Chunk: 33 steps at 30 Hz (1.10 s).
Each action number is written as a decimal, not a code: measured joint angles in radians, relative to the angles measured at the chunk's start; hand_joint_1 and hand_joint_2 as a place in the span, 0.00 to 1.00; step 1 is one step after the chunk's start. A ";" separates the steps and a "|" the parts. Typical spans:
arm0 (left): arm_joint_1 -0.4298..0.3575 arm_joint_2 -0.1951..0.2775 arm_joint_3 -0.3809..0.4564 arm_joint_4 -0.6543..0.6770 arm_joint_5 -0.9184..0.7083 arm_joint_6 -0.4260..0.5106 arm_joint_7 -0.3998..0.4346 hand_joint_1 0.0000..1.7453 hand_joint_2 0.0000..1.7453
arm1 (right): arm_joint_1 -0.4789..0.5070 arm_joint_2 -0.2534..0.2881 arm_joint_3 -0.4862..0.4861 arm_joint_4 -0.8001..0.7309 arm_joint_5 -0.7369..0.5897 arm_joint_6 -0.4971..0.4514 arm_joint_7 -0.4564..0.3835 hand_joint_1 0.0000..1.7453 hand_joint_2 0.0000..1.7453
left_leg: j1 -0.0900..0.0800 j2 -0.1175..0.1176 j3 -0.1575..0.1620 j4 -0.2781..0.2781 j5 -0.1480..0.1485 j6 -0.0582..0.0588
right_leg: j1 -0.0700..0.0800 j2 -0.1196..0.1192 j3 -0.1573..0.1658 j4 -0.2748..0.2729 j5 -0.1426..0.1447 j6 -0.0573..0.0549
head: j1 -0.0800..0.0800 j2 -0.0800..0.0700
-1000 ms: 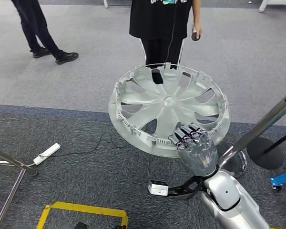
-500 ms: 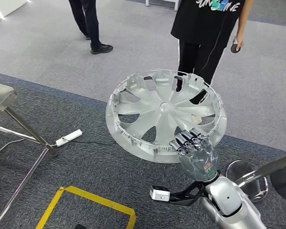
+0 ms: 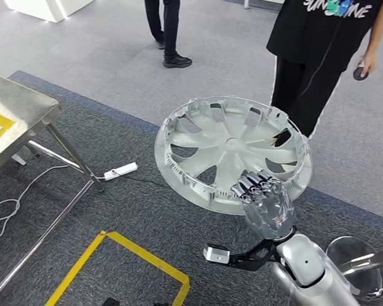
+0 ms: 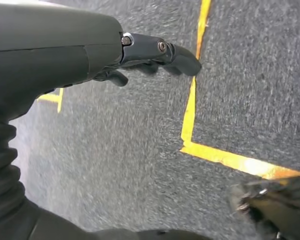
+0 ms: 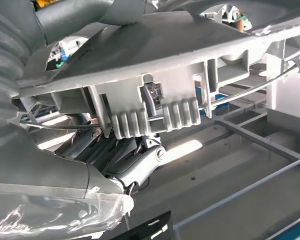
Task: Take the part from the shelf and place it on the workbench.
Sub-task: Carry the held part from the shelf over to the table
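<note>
The part is a silver wheel cover (image 3: 228,143) with several spokes, held nearly flat above the carpet. My right hand (image 3: 265,203) grips its near rim from below, fingers curled over the edge. Seen from the right wrist, the ribbed rim (image 5: 160,65) lies between the thumb and the fingers of that hand (image 5: 114,160). The steel workbench (image 3: 21,108), with yellow tape on its top, stands at the far left. My left hand (image 4: 103,50) hangs over the dark carpet, fingers stretched out and holding nothing.
A person in black (image 3: 320,51) stands just beyond the cover, holding a small dark device. Another person's legs (image 3: 168,32) are farther back. A power strip (image 3: 120,171) and cables lie by the bench legs. Yellow floor tape (image 3: 131,252) marks a square. A round stand base (image 3: 358,271) is at lower right.
The camera has turned left: the floor and people slid right and the workbench came into view. My right hand keeps its grip on the wheel cover.
</note>
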 joint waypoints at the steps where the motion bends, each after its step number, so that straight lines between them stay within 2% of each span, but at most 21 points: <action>1: -0.002 0.000 -0.001 0.000 -0.001 0.000 0.000 0.00 1.00 | -0.007 0.000 0.002 0.003 0.000 0.000 0.009 1.00 1.00 | -0.001 0.002 -0.003 0.015 0.002 0.002 | 0.002 -0.015 0.000 0.000 0.000 -0.001 | 0.000 0.000; 3: -0.005 0.000 -0.006 0.000 -0.003 -0.002 0.002 0.00 1.00 | -0.023 0.000 0.010 0.009 0.000 0.000 0.024 1.00 1.00 | -0.006 0.014 0.048 -0.066 0.052 0.011 | 0.006 -0.041 0.001 0.000 0.000 -0.001 | 0.000 0.000; 5: -0.011 0.000 -0.012 0.000 -0.005 -0.004 0.006 0.00 1.00 | -0.039 0.000 0.017 0.013 0.000 0.000 0.035 1.00 1.00 | -0.018 0.060 0.123 -0.200 0.099 0.025 | 0.011 -0.064 0.002 0.002 -0.002 0.001 | 0.000 0.000; 6: -0.014 0.000 -0.014 0.000 -0.005 -0.005 0.007 0.00 1.00 | -0.047 0.000 0.021 0.016 0.000 0.000 0.040 1.00 1.00 | -0.024 0.077 0.144 -0.242 0.108 0.031 | 0.014 -0.075 0.002 0.003 -0.003 0.003 | 0.001 0.000; 7: -0.017 0.000 -0.016 0.000 -0.005 -0.005 0.008 0.00 1.00 | -0.055 0.000 0.025 0.018 0.000 0.000 0.044 1.00 1.00 | -0.028 0.084 0.152 -0.262 0.109 0.036 | 0.016 -0.086 0.002 0.003 -0.003 0.007 | 0.001 0.000; 9: -0.018 0.000 -0.017 0.000 -0.005 -0.005 0.010 0.00 1.00 | -0.066 0.000 0.034 0.022 0.000 0.000 0.049 1.00 1.00 | -0.027 0.061 0.149 -0.269 0.113 0.045 | 0.018 -0.108 0.003 0.001 -0.006 0.015 | 0.002 0.000; 11: -0.016 0.000 -0.017 0.000 -0.005 -0.003 0.011 0.00 1.00 | -0.075 -0.001 0.044 0.026 0.000 0.000 0.063 1.00 1.00 | -0.020 0.036 0.151 -0.274 0.119 0.054 | 0.014 -0.079 -0.006 0.030 -0.029 0.027 | 0.005 0.000; 13: -0.019 0.000 -0.020 0.000 -0.005 -0.002 0.011 0.00 1.00 | -0.088 -0.004 0.064 0.034 0.000 0.000 0.094 1.00 1.00 | -0.013 0.013 0.150 -0.275 0.122 0.060 | 0.009 -0.016 -0.056 0.141 -0.086 0.037 | 0.012 0.000; 14: -0.021 0.000 -0.021 0.000 -0.005 -0.002 0.011 0.00 1.00 | -0.096 -0.007 0.078 0.039 0.000 0.001 0.113 1.00 1.00 | -0.012 0.000 0.149 -0.275 0.123 0.062 | 0.008 0.002 -0.090 0.213 -0.115 0.040 | 0.015 0.000; 16: -0.023 -0.001 -0.024 0.000 -0.005 -0.002 0.011 0.00 1.00 | -0.113 -0.015 0.110 0.049 0.000 0.002 0.147 1.00 1.00 | -0.011 -0.027 0.149 -0.274 0.125 0.062 | 0.006 0.013 -0.132 0.291 -0.129 0.043 | 0.016 0.000; 18: -0.023 -0.001 -0.024 0.000 -0.005 -0.002 0.011 0.00 1.00 | -0.127 -0.022 0.139 0.058 0.000 0.003 0.173 1.00 1.00 | -0.008 -0.057 0.149 -0.272 0.126 0.059 | 0.002 0.022 -0.099 0.212 -0.069 0.045 | 0.017 0.000; 20: -0.024 -0.001 -0.024 0.000 -0.004 -0.001 0.011 0.00 1.00 | -0.141 -0.031 0.166 0.066 0.000 0.003 0.193 1.00 1.00 | -0.005 -0.086 0.146 -0.267 0.127 0.050 | -0.008 0.068 -0.032 0.072 -0.012 0.047 | 0.017 0.000; 22: -0.025 0.000 -0.024 0.000 -0.004 -0.001 0.011 0.00 1.00 | -0.153 -0.040 0.187 0.072 0.000 0.004 0.206 1.00 1.00 | -0.002 -0.109 0.134 -0.265 0.132 0.037 | -0.013 0.101 -0.001 0.009 -0.002 0.045 | 0.016 0.000; 24: -0.020 0.001 -0.024 0.000 -0.004 -0.001 0.011 0.00 1.00 | -0.162 -0.043 0.204 0.076 0.000 0.004 0.214 1.00 1.00 | 0.002 -0.127 0.122 -0.267 0.140 0.023 | -0.010 0.088 -0.003 0.008 -0.001 0.033 | 0.015 0.000; 25: -0.017 0.001 -0.024 0.000 -0.003 0.000 0.011 0.00 1.00 | -0.166 -0.043 0.212 0.078 0.000 0.004 0.217 1.00 1.00 | 0.002 -0.118 0.118 -0.264 0.138 0.018 | -0.010 0.077 -0.003 0.006 0.001 0.026 | 0.014 0.000; 27: -0.015 0.001 -0.024 0.000 -0.003 0.000 0.011 0.00 1.00 | -0.171 -0.045 0.224 0.080 0.000 0.004 0.222 1.00 1.00 | -0.003 -0.063 0.090 -0.212 0.102 0.009 | -0.010 0.051 -0.002 0.001 0.005 0.012 | 0.007 0.000; 28: -0.016 0.001 -0.024 0.000 -0.002 0.000 0.011 0.00 1.00 | -0.172 -0.046 0.228 0.081 0.000 0.004 0.224 1.00 1.00 | -0.005 -0.028 0.063 -0.154 0.070 0.006 | -0.008 0.037 -0.003 0.000 0.005 0.007 | 0.003 0.000; 30: -0.018 0.001 -0.024 0.000 -0.002 0.001 0.011 0.00 1.00 | -0.174 -0.049 0.236 0.084 0.000 0.005 0.229 1.00 1.00 | -0.003 -0.001 0.001 -0.022 0.013 0.001 | -0.005 0.006 -0.003 0.000 0.003 0.002 | 0.001 0.000; 31: -0.017 0.001 -0.024 0.000 -0.001 0.001 0.011 0.00 1.00 | -0.175 -0.050 0.241 0.086 0.000 0.005 0.232 1.00 1.00 | -0.003 0.002 -0.014 0.014 0.006 0.000 | -0.004 -0.009 -0.003 0.000 0.002 0.001 | 0.001 0.000; 32: -0.016 0.001 -0.024 0.000 0.000 0.001 0.011 0.00 1.00 | -0.175 -0.051 0.246 0.088 0.000 0.005 0.234 1.00 1.00 | -0.003 0.004 -0.010 0.012 0.017 0.000 | -0.003 -0.023 -0.003 0.000 0.002 0.001 | 0.001 0.000; 33: -0.016 0.002 -0.024 0.000 0.001 0.001 0.011 0.00 1.00 | -0.176 -0.051 0.251 0.089 0.000 0.006 0.236 1.00 1.00 | -0.003 0.010 0.013 -0.029 0.044 0.002 | -0.003 -0.036 -0.002 0.001 0.001 0.002 | 0.001 0.000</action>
